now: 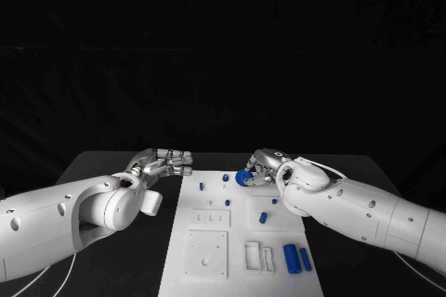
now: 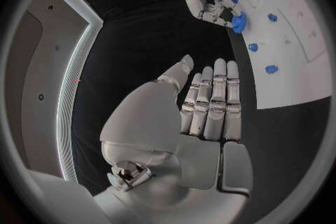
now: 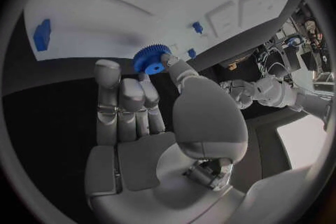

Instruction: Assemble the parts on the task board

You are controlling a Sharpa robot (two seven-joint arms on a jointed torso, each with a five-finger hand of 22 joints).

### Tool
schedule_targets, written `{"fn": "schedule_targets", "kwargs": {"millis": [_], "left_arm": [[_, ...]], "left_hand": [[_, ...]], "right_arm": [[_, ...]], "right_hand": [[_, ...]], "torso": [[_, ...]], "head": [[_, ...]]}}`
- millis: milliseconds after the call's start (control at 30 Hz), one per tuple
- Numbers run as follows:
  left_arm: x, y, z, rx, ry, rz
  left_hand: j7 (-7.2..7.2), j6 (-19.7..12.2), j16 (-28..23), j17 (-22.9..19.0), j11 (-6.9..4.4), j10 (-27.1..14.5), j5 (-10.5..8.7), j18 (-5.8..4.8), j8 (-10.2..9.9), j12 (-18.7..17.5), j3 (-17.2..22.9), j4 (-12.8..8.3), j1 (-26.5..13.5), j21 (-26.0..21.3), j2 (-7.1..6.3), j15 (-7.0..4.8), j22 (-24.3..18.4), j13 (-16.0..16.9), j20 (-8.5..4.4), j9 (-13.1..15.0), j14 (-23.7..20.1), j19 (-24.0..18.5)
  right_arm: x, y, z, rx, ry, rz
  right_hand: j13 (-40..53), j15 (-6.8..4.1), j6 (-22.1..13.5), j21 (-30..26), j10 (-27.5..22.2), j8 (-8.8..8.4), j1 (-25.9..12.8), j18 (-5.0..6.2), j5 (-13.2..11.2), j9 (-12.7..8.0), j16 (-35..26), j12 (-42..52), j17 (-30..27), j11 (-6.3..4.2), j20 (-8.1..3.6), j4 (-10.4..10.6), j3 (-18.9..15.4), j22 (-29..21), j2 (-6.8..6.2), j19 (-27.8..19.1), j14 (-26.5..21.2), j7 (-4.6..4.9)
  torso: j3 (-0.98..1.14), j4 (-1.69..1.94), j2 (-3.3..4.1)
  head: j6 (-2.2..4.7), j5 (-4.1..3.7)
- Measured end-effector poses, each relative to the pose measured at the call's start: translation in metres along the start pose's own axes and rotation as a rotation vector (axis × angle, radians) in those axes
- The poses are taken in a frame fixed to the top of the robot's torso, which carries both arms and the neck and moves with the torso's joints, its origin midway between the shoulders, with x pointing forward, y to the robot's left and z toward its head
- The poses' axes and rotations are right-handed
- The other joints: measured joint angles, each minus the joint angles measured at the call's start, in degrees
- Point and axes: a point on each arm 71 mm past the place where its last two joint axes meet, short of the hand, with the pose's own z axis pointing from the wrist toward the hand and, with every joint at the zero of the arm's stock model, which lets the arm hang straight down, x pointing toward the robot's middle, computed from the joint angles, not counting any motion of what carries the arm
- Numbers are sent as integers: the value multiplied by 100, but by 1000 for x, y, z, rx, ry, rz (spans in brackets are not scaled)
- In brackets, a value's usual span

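Blue gear [image 1: 243, 177]: small, rigid, light; right hand [image 1: 267, 165] fingers pinch its toothed rim. Left hand [image 1: 164, 163] fingers apart, holding nothing.

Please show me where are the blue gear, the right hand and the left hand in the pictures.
blue gear [image 3: 149, 60]: right wrist view, on its toothed face.
right hand [image 1: 263, 166]: head view, on the hand's middle, above the task board.
left hand [image 2: 203, 109]: left wrist view, on the straight fingers.
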Motion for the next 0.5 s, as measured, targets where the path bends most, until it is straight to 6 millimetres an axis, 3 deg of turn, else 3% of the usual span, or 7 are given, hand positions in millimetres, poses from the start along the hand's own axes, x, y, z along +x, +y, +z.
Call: {"fn": "schedule_targets", "kwargs": {"millis": [500], "left_arm": [[2, 0, 0, 0, 5, -1]], "left_hand": [[-21, -21, 0, 0, 0, 0, 0, 0, 0, 0, 0, 0, 0, 43, 0, 0, -19, 0, 0, 0, 0, 0]], "right_arm": [[13, 37, 7, -53, -19, -15]], "right_hand": [[-6, 0, 1, 0, 0, -5, 23, -35, -27, -3, 0, 0, -9, 0, -9, 24, 24, -4, -23, -10, 0, 3]], "torso": [[2, 7, 7]], "head": [[6, 2]]}}
